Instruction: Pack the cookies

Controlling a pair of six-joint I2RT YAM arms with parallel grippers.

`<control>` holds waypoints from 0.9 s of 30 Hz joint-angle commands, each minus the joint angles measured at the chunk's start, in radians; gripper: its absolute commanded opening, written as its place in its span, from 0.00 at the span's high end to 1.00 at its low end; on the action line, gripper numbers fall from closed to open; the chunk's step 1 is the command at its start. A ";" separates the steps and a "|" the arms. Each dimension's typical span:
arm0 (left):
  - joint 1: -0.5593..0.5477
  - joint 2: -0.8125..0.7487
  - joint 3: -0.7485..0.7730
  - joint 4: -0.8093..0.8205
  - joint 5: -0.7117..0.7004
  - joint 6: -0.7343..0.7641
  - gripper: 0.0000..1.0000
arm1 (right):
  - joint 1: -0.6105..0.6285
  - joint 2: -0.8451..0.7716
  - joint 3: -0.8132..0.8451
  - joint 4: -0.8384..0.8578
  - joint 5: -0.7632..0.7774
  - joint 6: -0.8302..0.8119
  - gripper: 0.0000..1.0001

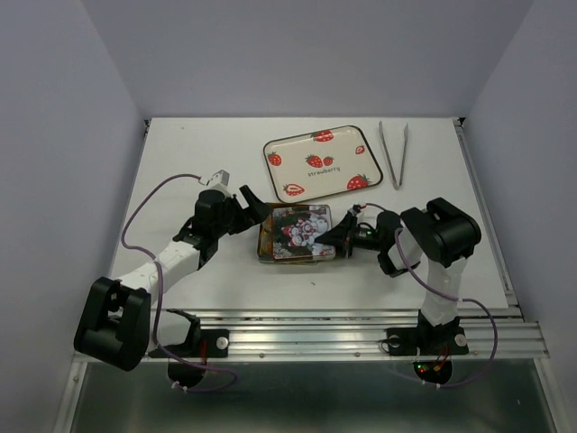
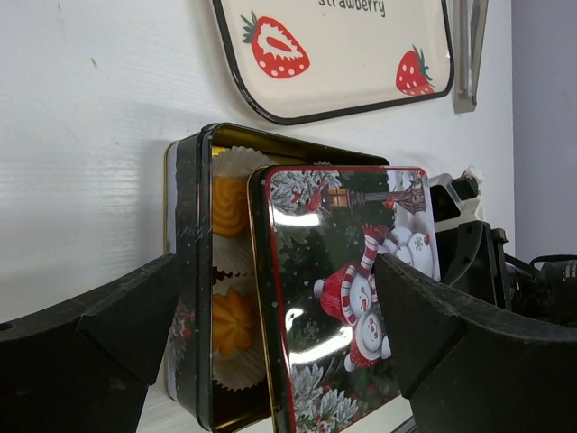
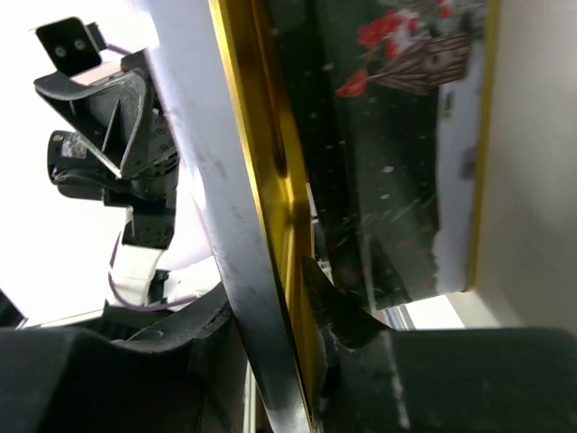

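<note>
A dark green tin (image 1: 265, 242) sits mid-table. Its snowman lid (image 1: 302, 230) lies askew over it, shifted right. In the left wrist view the tin (image 2: 187, 271) shows two orange-yellow cookies (image 2: 230, 206) (image 2: 233, 320) in white pleated cups along its uncovered left side. The lid (image 2: 352, 298) hides any others. My left gripper (image 1: 255, 207) is open at the tin's left end, and its fingers (image 2: 108, 334) straddle tin and lid without touching them. My right gripper (image 1: 341, 236) is shut on the lid's right edge, and its gold-lined rim (image 3: 270, 225) is pinched between the fingertips (image 3: 343, 316).
A cream strawberry-printed tray (image 1: 315, 162) lies behind the tin; its edge shows in the left wrist view (image 2: 343, 63). Metal tongs (image 1: 393, 155) lie to the tray's right. White walls close in the table on three sides.
</note>
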 commanded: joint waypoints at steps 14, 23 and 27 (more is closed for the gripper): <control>0.002 0.071 -0.026 0.077 0.013 0.013 0.01 | 0.022 -0.372 0.177 -0.878 0.239 -0.671 0.54; 0.004 0.109 -0.021 0.111 0.045 0.001 0.01 | 0.031 -0.334 0.231 -1.049 0.282 -0.716 0.52; 0.004 0.109 -0.027 0.111 0.051 0.010 0.01 | 0.031 -0.349 0.251 -1.127 0.342 -0.774 0.49</control>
